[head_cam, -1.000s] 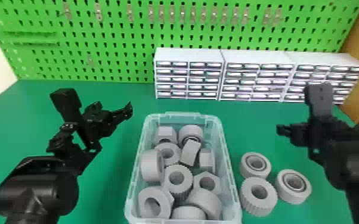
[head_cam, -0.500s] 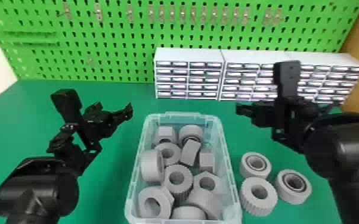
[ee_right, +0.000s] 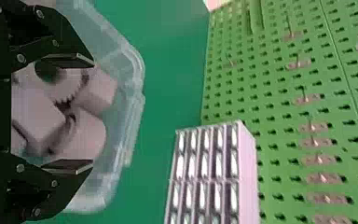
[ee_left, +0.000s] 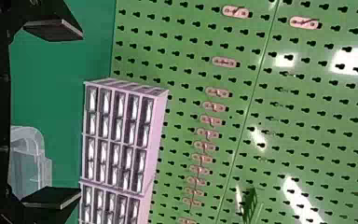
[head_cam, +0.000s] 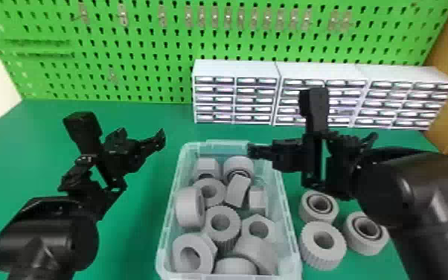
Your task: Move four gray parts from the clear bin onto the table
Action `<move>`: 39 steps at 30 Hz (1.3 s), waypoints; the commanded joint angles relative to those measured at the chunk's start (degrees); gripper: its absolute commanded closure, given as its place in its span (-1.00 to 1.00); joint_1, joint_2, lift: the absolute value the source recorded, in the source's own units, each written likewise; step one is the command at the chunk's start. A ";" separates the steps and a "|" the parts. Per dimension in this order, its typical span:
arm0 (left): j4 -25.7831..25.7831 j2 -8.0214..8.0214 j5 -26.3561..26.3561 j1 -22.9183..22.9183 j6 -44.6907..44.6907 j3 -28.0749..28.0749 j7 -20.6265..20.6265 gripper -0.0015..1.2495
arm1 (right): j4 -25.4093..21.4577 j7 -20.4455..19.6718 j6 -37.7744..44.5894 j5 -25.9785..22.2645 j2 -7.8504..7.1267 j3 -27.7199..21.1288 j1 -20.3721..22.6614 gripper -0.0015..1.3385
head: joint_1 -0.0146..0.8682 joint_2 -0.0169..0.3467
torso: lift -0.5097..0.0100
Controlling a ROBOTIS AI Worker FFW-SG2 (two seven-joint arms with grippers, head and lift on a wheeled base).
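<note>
The right gripper (head_cam: 253, 150), fingers apart, is hovering over the clear bin (head_cam: 291, 227) of gray parts (head_cam: 230, 232). The left gripper (head_cam: 157, 140) is hanging alongside, spread.

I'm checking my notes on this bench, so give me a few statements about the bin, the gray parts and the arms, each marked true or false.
1. Three gray parts lie on the table, right of the clear bin. True.
2. The right end effector is shut on a gray part. False: its fingers are apart, gripping nothing.
3. The left end effector is over the bin. False: it is above the table, left of the bin.
4. White drawer units stand beyond the bin. True.
5. The bin is empty. False: it holds many gray parts.
</note>
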 commanded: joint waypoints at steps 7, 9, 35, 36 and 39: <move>0.00 -0.28 -0.32 0.00 0.00 0.02 0.00 -0.82 | 4.49 0.52 1.50 -11.07 -0.77 2.61 -0.79 -0.26 | 0.57 -0.72 | 0.77; 0.00 -0.28 -0.41 0.00 0.00 0.02 0.00 -0.82 | 4.58 0.52 2.46 -11.68 -0.77 3.05 -0.96 -0.26 | 0.57 -0.72 | 0.77; 0.09 -0.54 -1.20 -0.17 0.09 0.02 0.00 -0.83 | 13.37 -6.43 12.13 -27.06 -0.77 3.92 -3.60 -0.26 | 0.57 -0.72 | 0.77; 0.09 -0.54 -1.20 -0.09 0.00 -0.07 0.00 -0.83 | 13.37 -6.43 12.13 -27.06 -0.77 3.92 -3.69 -0.26 | 0.57 -0.72 | 0.77; 0.18 -0.63 -1.20 -0.17 0.09 -0.07 0.00 -0.83 | 13.54 -6.43 12.13 -26.80 -0.77 3.92 -3.69 -0.26 | 0.57 -0.72 | 0.77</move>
